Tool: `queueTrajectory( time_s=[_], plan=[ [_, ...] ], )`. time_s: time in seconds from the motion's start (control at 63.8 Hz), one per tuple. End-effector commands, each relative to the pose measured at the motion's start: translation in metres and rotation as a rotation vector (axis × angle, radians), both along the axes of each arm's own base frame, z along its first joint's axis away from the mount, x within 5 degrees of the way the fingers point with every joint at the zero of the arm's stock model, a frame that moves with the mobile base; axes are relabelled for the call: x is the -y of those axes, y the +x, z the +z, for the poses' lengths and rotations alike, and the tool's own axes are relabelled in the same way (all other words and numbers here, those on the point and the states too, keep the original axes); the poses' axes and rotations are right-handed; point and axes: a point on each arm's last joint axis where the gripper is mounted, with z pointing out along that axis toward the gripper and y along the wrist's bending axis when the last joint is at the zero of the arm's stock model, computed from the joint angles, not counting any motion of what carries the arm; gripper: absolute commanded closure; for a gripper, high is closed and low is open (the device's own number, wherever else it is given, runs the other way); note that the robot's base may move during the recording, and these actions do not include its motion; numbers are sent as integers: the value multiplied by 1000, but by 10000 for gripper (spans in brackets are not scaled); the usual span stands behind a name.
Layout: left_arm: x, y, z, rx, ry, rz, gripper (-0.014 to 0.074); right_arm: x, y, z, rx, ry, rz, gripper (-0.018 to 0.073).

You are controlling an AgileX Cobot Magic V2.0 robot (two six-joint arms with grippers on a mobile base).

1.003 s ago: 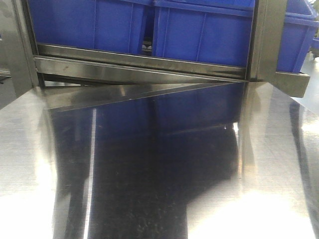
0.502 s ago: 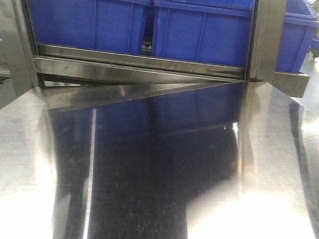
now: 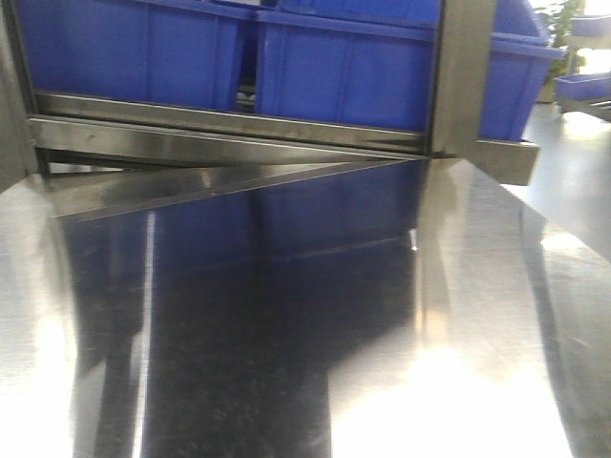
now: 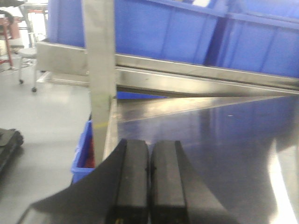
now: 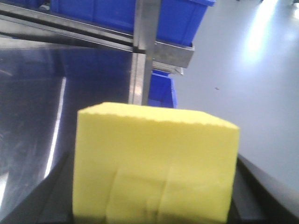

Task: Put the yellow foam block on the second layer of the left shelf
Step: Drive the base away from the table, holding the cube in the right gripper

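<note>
The yellow foam block [image 5: 154,163] fills the lower middle of the right wrist view, held between the dark fingers of my right gripper [image 5: 154,186], which is shut on it. It hangs above the shiny steel shelf surface [image 5: 32,102], near the shelf's right post [image 5: 144,51]. My left gripper [image 4: 149,177] is shut and empty, its two black fingers pressed together over the steel shelf surface [image 4: 224,140] near the left post [image 4: 100,70]. Neither gripper nor the block shows in the front view.
Blue bins [image 3: 344,72] stand on the shelf layer above, behind a steel rail [image 3: 229,129]. A steel post [image 3: 463,76] stands at the right in the front view. A small blue bin [image 4: 81,154] sits on the floor to the left, another [image 5: 161,91] beyond the right post.
The front view has shifted: the bins, rail and right post now sit further left and slightly lower in the frame than one second ago.
</note>
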Motion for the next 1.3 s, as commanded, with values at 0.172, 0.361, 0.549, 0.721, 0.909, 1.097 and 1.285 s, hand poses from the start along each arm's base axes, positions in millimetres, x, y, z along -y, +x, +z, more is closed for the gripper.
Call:
queueTrajectory(
  time_s=[0.172, 0.361, 0.549, 0.721, 0.909, 1.097, 1.285],
  plan=[
    [1, 0, -1, 67, -15, -11, 460, 0, 1, 15, 95, -4, -1, 225],
    [1, 0, -1, 68, -15, -11, 460, 0, 2, 15, 93, -5, -2, 225],
    [1, 0, -1, 68, -15, -11, 460, 0, 2, 15, 93, -5, -2, 225],
    [1, 0, -1, 68, -15, -11, 460, 0, 2, 15, 93, -5, -2, 225],
    [1, 0, -1, 68, -15, -11, 460, 0, 2, 15, 92, -5, -2, 225],
    [1, 0, -1, 68, -15, -11, 460, 0, 2, 15, 92, -5, -2, 225],
    [1, 0, -1, 68, -15, -11, 460, 0, 2, 15, 92, -5, -2, 225]
  ],
)
